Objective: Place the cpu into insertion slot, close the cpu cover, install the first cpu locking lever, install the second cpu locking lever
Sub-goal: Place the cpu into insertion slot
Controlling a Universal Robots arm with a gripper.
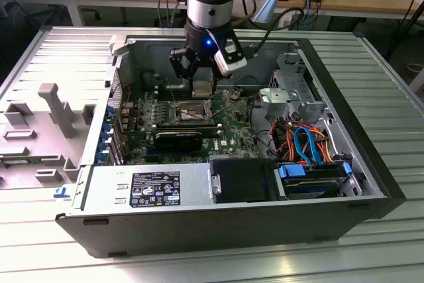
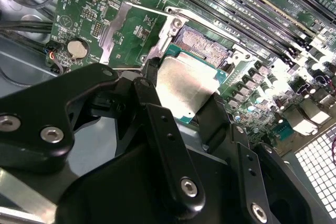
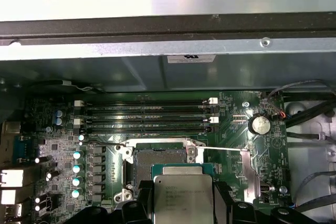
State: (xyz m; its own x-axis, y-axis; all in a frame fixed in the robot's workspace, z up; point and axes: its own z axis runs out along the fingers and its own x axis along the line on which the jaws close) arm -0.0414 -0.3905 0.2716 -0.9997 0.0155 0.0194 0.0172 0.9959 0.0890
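My gripper [image 2: 181, 92] is shut on the cpu [image 2: 189, 80], a silvery square chip pinched by its edges between two black fingers [image 2: 151, 85]. In both wrist views the chip hangs just above and slightly off the insertion slot [image 2: 203, 45], a dark square socket with a metal rim on the green board. The cpu [image 3: 182, 195] overlaps the near edge of the insertion slot [image 3: 160, 156]. The cpu cover [image 2: 137, 24] stands swung open beside the socket. In the exterior view the gripper [image 1: 202, 89] is low inside the open case, over the socket area [image 1: 189, 107].
Long black memory slots [image 3: 147, 115] run beside the socket. A thin locking lever [image 3: 226, 149] sticks out to one side, a coin battery [image 3: 259, 124] beyond it. A black graphics card [image 1: 182, 138], the power supply [image 1: 149, 187] and drive cables [image 1: 305, 140] fill the case.
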